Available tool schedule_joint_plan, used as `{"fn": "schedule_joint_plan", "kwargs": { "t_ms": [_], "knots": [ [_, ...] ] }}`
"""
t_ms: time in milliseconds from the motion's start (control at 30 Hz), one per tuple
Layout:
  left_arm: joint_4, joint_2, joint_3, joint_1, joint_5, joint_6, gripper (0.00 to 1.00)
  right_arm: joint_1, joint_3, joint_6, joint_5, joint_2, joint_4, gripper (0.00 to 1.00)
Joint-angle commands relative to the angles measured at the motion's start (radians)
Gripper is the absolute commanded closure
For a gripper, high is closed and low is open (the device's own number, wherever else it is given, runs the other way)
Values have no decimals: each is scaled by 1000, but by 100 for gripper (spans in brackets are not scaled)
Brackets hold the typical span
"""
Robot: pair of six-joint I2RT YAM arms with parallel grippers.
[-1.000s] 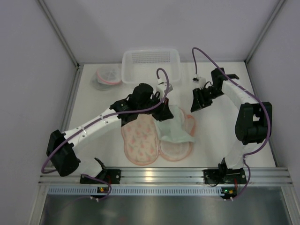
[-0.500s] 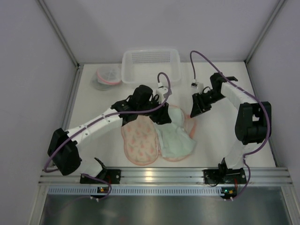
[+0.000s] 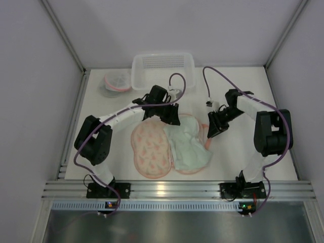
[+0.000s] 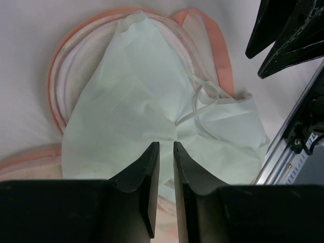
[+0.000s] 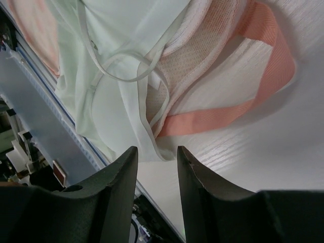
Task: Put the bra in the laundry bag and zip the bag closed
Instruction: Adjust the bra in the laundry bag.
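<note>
The pink laundry bag (image 3: 149, 152) lies open in two round halves on the white table. The pale green bra (image 3: 190, 149) lies spread on the right half. In the left wrist view the bra (image 4: 142, 101) covers the bag's pink rim (image 4: 55, 86), with a white strap looped on top. My left gripper (image 3: 172, 117) hovers at the bra's far edge, jaws open only a narrow gap (image 4: 164, 147), nothing between them. My right gripper (image 3: 212, 132) is open and empty (image 5: 157, 152) just right of the bra's edge (image 5: 116, 30) and the bag's pink band (image 5: 223, 116).
A white plastic basket (image 3: 163, 68) stands at the back of the table. A small pink-rimmed round thing (image 3: 116, 82) lies to its left. A metal rail (image 3: 177, 190) runs along the near edge. The right gripper's black fingers (image 4: 283, 30) show at the top right of the left wrist view.
The left gripper moved down towards the bra on the right half of the bag and opened slightly. The right gripper moved nearer and down to the bag's right edge.
</note>
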Motion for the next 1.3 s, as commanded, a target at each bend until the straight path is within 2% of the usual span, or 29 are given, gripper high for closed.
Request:
{"fn": "schedule_joint_plan", "kwargs": {
  "t_ms": [0, 33, 233, 367, 433, 600, 700, 833, 1000, 1100, 1167, 1267],
  "knots": [
    [99, 44, 62, 0, 144, -20, 78, 7, 8, 2, -19, -47, 16, 62],
    [127, 62, 66, 0, 156, -31, 81, 7, 13, 4, -19, -45, 13, 63],
    [155, 269, 111, 0, 118, -131, 89, -5, 36, 2, -20, -57, -25, 68],
    [64, 406, 147, 1, -40, -112, 92, -34, 57, -4, -11, -68, -49, 69],
    [61, 422, 151, 12, -83, -114, 92, -49, 70, -13, -3, -71, -58, 69],
    [66, 345, 167, 35, 27, -66, 88, -71, 94, -18, -5, -65, -66, 68],
    [91, 247, 155, 35, 102, -46, 84, -71, 102, -6, -19, -61, -55, 69],
    [104, 114, 105, 32, 204, -17, 83, -71, 103, 5, -25, -61, -46, 69],
    [101, 105, 62, 28, 209, -28, 83, -71, 108, 11, -25, -59, -47, 68],
    [113, 106, 51, 25, 285, -25, 83, -71, 111, 10, -17, -62, -49, 68],
    [116, 92, 46, -4, 381, 13, 83, -71, 100, 5, -8, -68, -47, 68],
    [116, 41, -3, -73, 419, 122, 84, -71, 84, 4, 1, -73, -46, 68]
  ]
}}
